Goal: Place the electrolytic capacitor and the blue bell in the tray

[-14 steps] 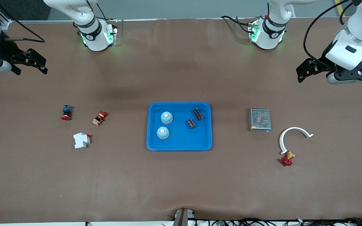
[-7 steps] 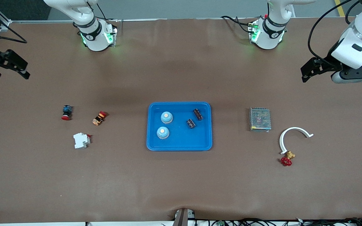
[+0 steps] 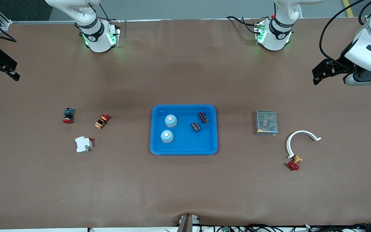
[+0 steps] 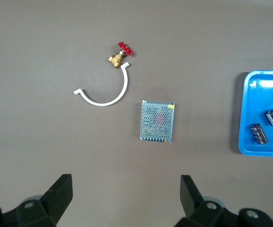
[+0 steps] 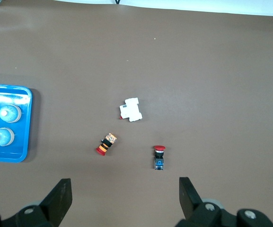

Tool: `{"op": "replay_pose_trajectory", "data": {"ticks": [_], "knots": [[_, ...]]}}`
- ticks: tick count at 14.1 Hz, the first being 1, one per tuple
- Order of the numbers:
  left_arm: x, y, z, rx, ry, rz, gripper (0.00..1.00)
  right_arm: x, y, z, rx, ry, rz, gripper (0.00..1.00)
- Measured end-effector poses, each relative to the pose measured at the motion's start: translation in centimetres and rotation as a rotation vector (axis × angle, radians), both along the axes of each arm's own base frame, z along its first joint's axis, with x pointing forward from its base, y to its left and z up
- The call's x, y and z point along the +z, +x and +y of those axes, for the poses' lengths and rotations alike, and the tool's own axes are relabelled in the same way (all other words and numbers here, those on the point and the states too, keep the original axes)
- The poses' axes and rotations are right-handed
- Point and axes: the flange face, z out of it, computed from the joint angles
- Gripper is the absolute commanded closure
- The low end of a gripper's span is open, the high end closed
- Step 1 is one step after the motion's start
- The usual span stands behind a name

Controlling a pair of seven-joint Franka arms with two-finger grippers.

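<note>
Glossy plastic tray [image 3: 184, 149] (matt brown table [image 3: 185, 193]).

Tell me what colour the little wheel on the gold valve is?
Red. The handwheel on the brass valve shows best in the front view.

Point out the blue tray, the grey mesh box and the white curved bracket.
blue tray [image 3: 185, 146], front view, bare floor near the rim closest to the camera.
grey mesh box [image 3: 266, 122], front view, middle of its mesh top.
white curved bracket [image 4: 109, 101], left wrist view, middle of the arc.
</note>
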Motion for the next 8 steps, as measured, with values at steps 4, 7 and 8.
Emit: {"op": "replay_pose_trajectory", "data": {"ticks": [4,7,8], "knots": [[-0.5,0.8,0.0,0.000,-0.003,0.007,0.00,0.0,-0.1,-1.1,-0.022,0.000,0.003,0.00],[-1.9,2.2,0.0,0.001,-0.006,0.028,0.00,-0.4,-0.3,-1.9,-0.036,0.002,0.030,0.00],[-2.2,2.8,0.0,0.002,-0.009,0.029,0.00,-0.5,-0.2,-1.9,-0.036,0.002,0.034,0.00]]}}
